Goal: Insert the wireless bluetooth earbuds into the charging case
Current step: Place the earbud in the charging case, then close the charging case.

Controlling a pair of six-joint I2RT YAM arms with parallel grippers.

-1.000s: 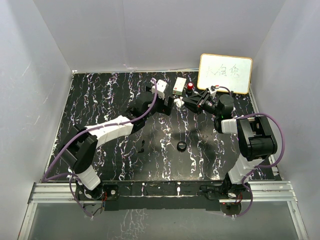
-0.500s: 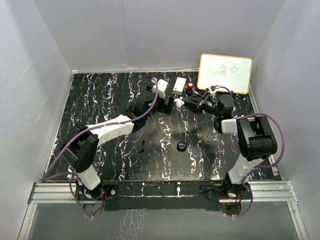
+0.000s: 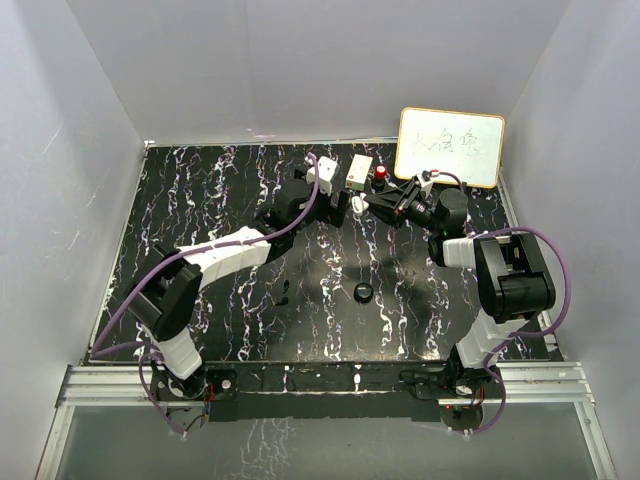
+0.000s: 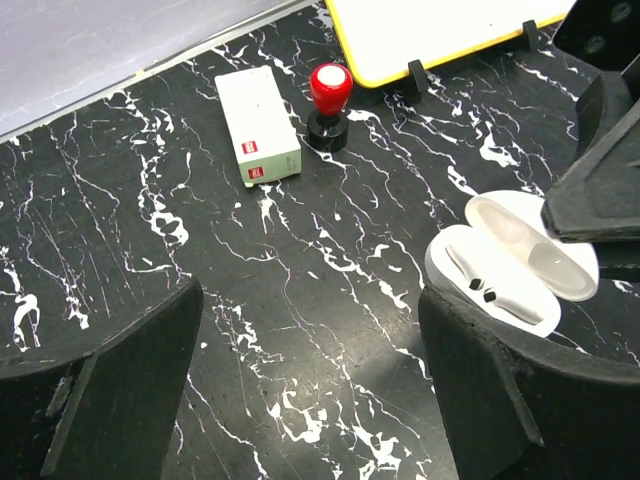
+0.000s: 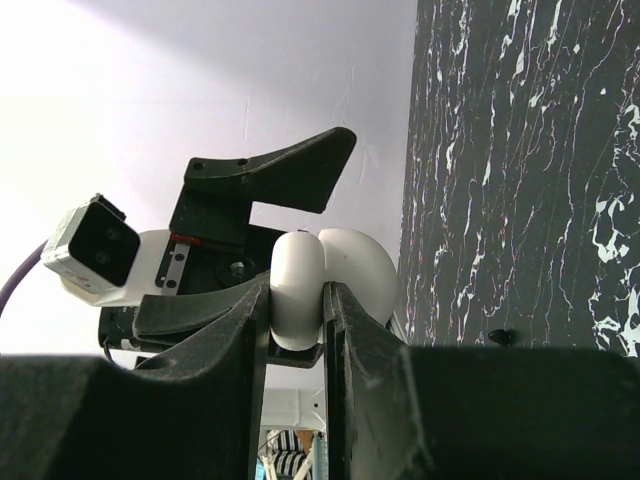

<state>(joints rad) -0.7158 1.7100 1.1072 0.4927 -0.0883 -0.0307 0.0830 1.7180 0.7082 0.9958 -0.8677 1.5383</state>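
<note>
While the right pincer (image 5: 297, 300) clamps the open case (image 4: 520, 245), partly masking its lid, the left pincer (image 4: 310, 330) gapes wide just beside it. Box (image 4: 257, 125), red knob (image 4: 330, 95) and whiteboard (image 4: 440, 30) lie beyond; earbuds (image 3: 286, 293) and puck (image 3: 364, 292) lie well behind, on the counter (image 3: 200, 200).

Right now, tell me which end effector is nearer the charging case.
Right. The right end effector is clamped on the charging case; the left end effector hangs open beside it.
</note>
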